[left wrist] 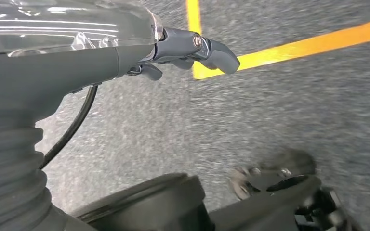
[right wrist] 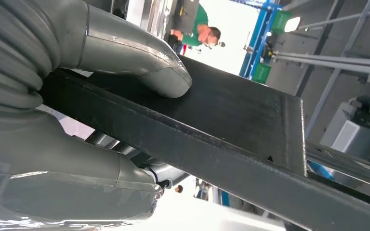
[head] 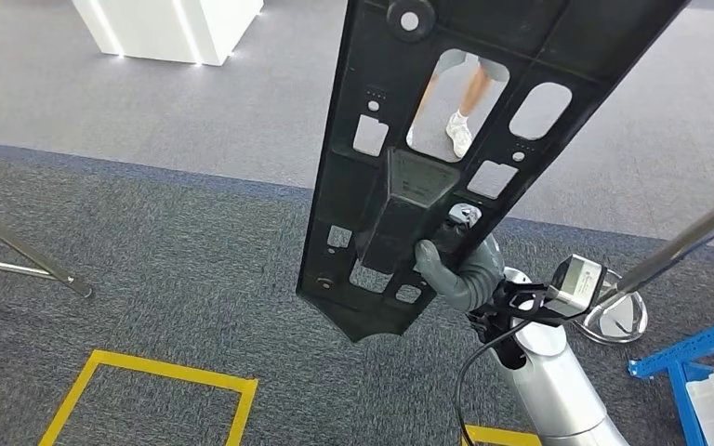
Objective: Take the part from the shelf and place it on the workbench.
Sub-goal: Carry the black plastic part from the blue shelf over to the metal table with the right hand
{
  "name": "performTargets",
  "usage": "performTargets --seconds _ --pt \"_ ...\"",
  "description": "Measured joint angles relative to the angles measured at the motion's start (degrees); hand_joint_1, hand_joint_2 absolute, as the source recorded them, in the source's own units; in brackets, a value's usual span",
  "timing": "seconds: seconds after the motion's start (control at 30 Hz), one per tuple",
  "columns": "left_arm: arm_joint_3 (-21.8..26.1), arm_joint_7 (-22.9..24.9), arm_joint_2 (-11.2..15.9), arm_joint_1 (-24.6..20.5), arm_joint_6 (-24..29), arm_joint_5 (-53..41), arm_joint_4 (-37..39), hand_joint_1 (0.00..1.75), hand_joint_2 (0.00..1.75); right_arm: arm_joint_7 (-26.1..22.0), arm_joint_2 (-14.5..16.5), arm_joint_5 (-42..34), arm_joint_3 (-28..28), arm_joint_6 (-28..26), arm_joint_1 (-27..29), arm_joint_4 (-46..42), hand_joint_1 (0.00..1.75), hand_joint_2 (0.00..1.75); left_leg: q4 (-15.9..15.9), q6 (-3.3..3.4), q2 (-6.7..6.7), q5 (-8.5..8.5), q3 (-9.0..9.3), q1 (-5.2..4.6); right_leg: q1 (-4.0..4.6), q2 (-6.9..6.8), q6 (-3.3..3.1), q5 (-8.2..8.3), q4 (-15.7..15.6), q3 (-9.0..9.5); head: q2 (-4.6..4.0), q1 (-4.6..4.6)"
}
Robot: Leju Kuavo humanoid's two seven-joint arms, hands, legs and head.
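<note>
A long black plastic part (head: 400, 177) with several cut-out windows stands almost upright in the middle of the head view, reaching past the top edge. My right hand (head: 460, 265) grips the right edge of its lower half, thumb wrapped onto it. In the right wrist view the thumb (right wrist: 144, 57) presses on the part's dark flat face (right wrist: 231, 120), with the other fingers (right wrist: 77, 187) underneath. My left hand (left wrist: 192, 50) hangs over the carpet, its fingers open and holding nothing.
Grey carpet with yellow floor tape (head: 149, 381) lies below. A blue rack corner with a clear bin (head: 707, 372) sits at the lower right, beside a metal pole and round base (head: 614, 316). A person's legs (head: 465, 111) show through the part's window. A white block (head: 167, 28) stands far left.
</note>
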Motion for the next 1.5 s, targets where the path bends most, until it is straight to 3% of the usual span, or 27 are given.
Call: performTargets --seconds 0.03,0.07,0.1,0.13,0.2,0.27,0.33,0.4,0.47,0.53,0.6,0.63,0.7,0.77,0.8,0.87,0.93,1.0,1.07,1.13,1.2,1.27,1.33,1.37,1.4,1.43,1.5 --pt "0.0 0.0 0.0 0.1 0.0 0.0 0.0 0.0 1.75 0.0 0.0 0.0 0.0 0.0 0.0 0.0 1.75 1.75 -1.2 0.48 1.04 -0.05 0.33 -0.39 0.17 -0.58 0.24 -0.02 0.0 -0.04 0.0 0.0" --pt "0.0 -0.1 0.0 0.1 0.1 0.0 0.0 0.0 1.75 0.0 0.0 0.0 0.0 0.0 0.0 0.0 1.75 1.75 -1.4 0.84 1.0 -0.08 0.15 -0.63 0.34 -1.28 0.49 -0.02 0.0 -0.1 0.0 0.0" --pt "0.0 -0.1 0.0 0.1 0.1 0.0 0.0 0.0 1.75 0.0 0.0 0.0 0.0 0.0 0.1 0.0 1.75 1.75 -1.6 1.16 0.15 0.01 0.06 -0.52 0.41 -1.92 0.78 -0.14 0.0 -0.06 0.0 0.0" --pt "0.0 -0.2 0.0 0.1 0.1 0.0 0.0 0.0 1.75 0.0 0.0 0.0 0.0 0.0 0.1 0.0 1.75 1.75 -1.8 1.43 -0.68 0.18 0.05 -0.36 0.32 -1.6 1.1 -0.45 0.2 0.0 0.0 0.01" --pt "0.0 -0.3 -0.2 0.0 0.1 0.0 0.0 0.0 1.75 -0.1 0.0 0.0 0.0 0.0 0.0 0.0 1.75 1.75 -2.3 2.0 -2.24 0.54 0.23 0.0 0.04 1.34 1.56 -2.63 3.3 -1.25 0.0 0.01" --pt "0.0 -0.4 -0.3 -0.2 0.1 0.0 0.0 0.0 1.75 -0.2 0.0 -0.1 0.0 0.1 0.1 0.2 1.75 1.75 -2.4 2.34 -3.75 0.7 0.23 0.09 -0.15 4.41 1.69 -6.09 10.5 -4.85 0.0 0.01" --pt "0.0 -0.4 -0.3 -0.3 0.1 0.1 0.0 0.0 1.75 -0.3 0.0 -0.1 0.0 0.1 0.1 0.5 1.75 1.75 -2.2 2.44 -5.45 0.73 0.24 0.07 -0.16 5.05 1.75 -7.24 16.1 -7.97 0.0 0.01" --pt "0.0 -0.5 -0.4 -0.3 0.1 0.3 0.0 0.0 1.75 -0.3 -0.1 -0.1 0.0 0.3 -0.1 0.8 1.75 1.75 -2.0 2.34 -7.24 0.67 0.3 0.12 -0.26 5.34 1.7 -4.12 13.6 -7.42 0.0 0.01" --pt "0.0 -0.6 -0.4 -0.3 0.2 0.5 0.0 0.0 1.75 -0.3 -0.1 -0.1 0.0 0.5 -0.8 1.0 1.75 1.75 -1.5 1.99 -8.82 0.46 0.2 0.09 -0.55 7.22 1.54 -0.01 6.1 -4.38 0.0 0.01" --pt "0.0 -0.7 -0.4 -0.4 0.3 0.7 0.0 0.0 1.75 -0.3 -0.1 -0.1 0.0 0.8 -1.3 1.0 1.75 1.75 -1.1 1.41 -10.03 0.36 -0.27 0.13 -0.7 9.08 1.35 1.3 1.7 -2.65 0.0 0.01" --pt "0.0 -0.9 -0.4 -0.4 0.5 0.8 0.0 0.0 1.75 -0.3 0.0 -0.1 0.1 0.9 -1.6 1.0 1.75 1.75 -1.1 0.72 -11.11 0.5 -0.75 0.33 -0.64 8.75 0.91 1.1 1.2 -2.51 0.0 0.01" --pt "0.0 -1.0 -0.5 -0.3 0.7 0.8 0.0 0.0 1.75 -0.3 0.0 0.0 0.1 1.0 -1.8 1.0 1.75 1.75 -0.9 0.37 -11.0 0.4 -0.89 0.4 -0.64 8.15 0.56 1.16 0.9 -2.37 0.0 0.01" --pt "0.0 -1.1 -0.5 -0.3 1.0 1.0 0.0 0.0 1.75 -0.3 0.2 0.0 0.2 1.1 -2.2 0.8 1.75 1.75 1.7 -0.26 -8.95 -1.22 -2.06 0.33 -0.77 6.87 -0.2 1.19 0.6 -1.97 0.0 -0.01" --pt "0.1 -1.2 -0.6 -0.4 1.2 1.3 0.0 0.0 1.75 -0.2 0.4 0.1 0.2 1.1 -2.3 0.7 1.75 1.75 8.6 -0.74 -6.21 -4.6 -5.15 0.48 -0.57 5.47 -0.69 1.01 0.5 -1.69 0.0 -0.01" --pt "0.1 -1.3 -0.6 -0.5 1.3 1.3 0.0 0.0 1.75 0.0 0.4 0.2 0.2 1.1 -2.4 0.6 1.75 1.75 12.3 -0.93 -5.58 -6.05 -6.9 0.6 -0.48 4.69 -0.8 0.91 0.5 -1.61 0.0 -0.01" --pt "0.1 -1.4 -0.6 -0.5 1.4 1.3 0.0 0.0 1.75 0.4 0.4 0.3 0.4 1.0 -2.6 0.6 1.75 1.75 15.0 -1.08 -5.09 -6.14 -8.06 0.73 -0.36 3.2 -0.84 0.69 0.5 -1.41 0.0 0.0" --pt "0.1 -1.4 -0.6 -0.3 1.4 1.2 0.0 0.0 1.75 0.7 0.4 0.2 0.5 0.9 -3.0 0.6 1.75 1.75 9.1 -0.82 -4.21 -2.51 -4.92 0.72 -0.27 1.92 -0.68 0.38 0.5 -0.99 0.0 0.0" --pt "0.1 -1.2 -0.6 0.1 1.5 1.0 0.0 0.0 1.75 0.7 0.3 -0.1 0.5 0.9 -3.5 0.6 1.75 1.75 1.6 -0.08 -1.89 -0.1 -1.08 0.17 0.01 0.86 -0.31 0.09 0.5 -0.64 0.0 -0.01" --pt "0.1 -1.0 -0.6 0.3 1.5 0.8 0.0 0.0 1.75 0.7 0.2 -0.3 0.5 0.7 -3.7 0.6 1.75 1.75 -1.0 0.68 -0.89 -0.14 -0.04 -0.42 0.3 -0.28 0.21 -0.01 0.5 -0.6 0.0 0.0" --pt "0.1 -1.0 -0.6 0.4 1.4 0.7 0.0 0.0 1.75 0.6 0.2 -0.4 0.6 0.6 -3.7 0.6 1.75 1.75 -1.5 1.29 -2.17 0.12 -0.15 -0.29 0.37 -1.34 0.77 -0.17 0.4 -0.48 0.0 0.01" --pt "0.1 -1.0 -0.6 0.3 1.3 0.6 0.0 0.0 1.75 0.4 0.1 -0.4 0.6 0.6 -3.8 0.4 1.75 1.75 -2.1 1.9 -3.44 0.55 0.06 0.06 0.16 0.51 1.27 -1.73 2.3 -1.08 0.0 0.01" --pt "0.1 -1.0 -0.7 0.2 1.3 0.6 0.0 0.0 1.75 0.3 -0.1 -0.5 0.6 0.6 -3.8 0.4 1.75 1.75 -2.4 2.28 -4.56 0.77 0.15 0.2 -0.11 3.86 1.56 -5.26 8.9 -4.08 0.0 0.01" --pt "0.0 -1.0 -0.8 0.1 1.2 0.6 0.0 0.0 1.75 0.2 -0.3 -0.5 0.6 0.5 -3.7 0.4 1.75 1.75 -2.3 2.37 -5.87 0.8 0.08 0.18 -0.16 5.12 1.71 -7.71 16.0 -7.76 0.0 0.01" --pt "0.0 -1.0 -0.8 0.1 1.2 0.6 0.0 0.0 1.75 0.2 -0.3 -0.5 0.6 0.5 -3.7 0.5 1.75 1.75 -2.2 2.37 -6.6 0.8 0.07 0.19 -0.18 5.24 1.75 -7.38 17.2 -8.51 0.0 0.01" --pt "0.0 -1.1 -0.9 0.0 1.2 0.6 0.0 0.0 1.75 0.2 -0.4 -0.5 0.6 0.5 -3.7 0.5 1.75 1.75 -2.1 2.31 -7.36 0.76 0.08 0.24 -0.22 5.34 1.77 -5.87 15.9 -8.1 0.0 0.01" --pt "0.0 -1.1 -0.9 0.0 1.2 0.6 0.0 0.0 1.75 0.2 -0.5 -0.5 0.6 0.5 -3.8 0.5 1.75 1.75 -1.8 2.19 -8.11 0.69 0.09 0.31 -0.33 5.69 1.78 -3.62 12.6 -6.71 0.0 0.01" --pt "0.0 -1.2 -1.0 -0.1 1.2 0.6 0.0 0.0 1.75 0.2 -0.6 -0.6 0.6 0.4 -4.0 0.5 1.75 1.75 -1.3 1.73 -9.49 0.45 -0.11 0.39 -0.7 8.1 1.73 -0.22 4.9 -3.32 0.0 0.0"
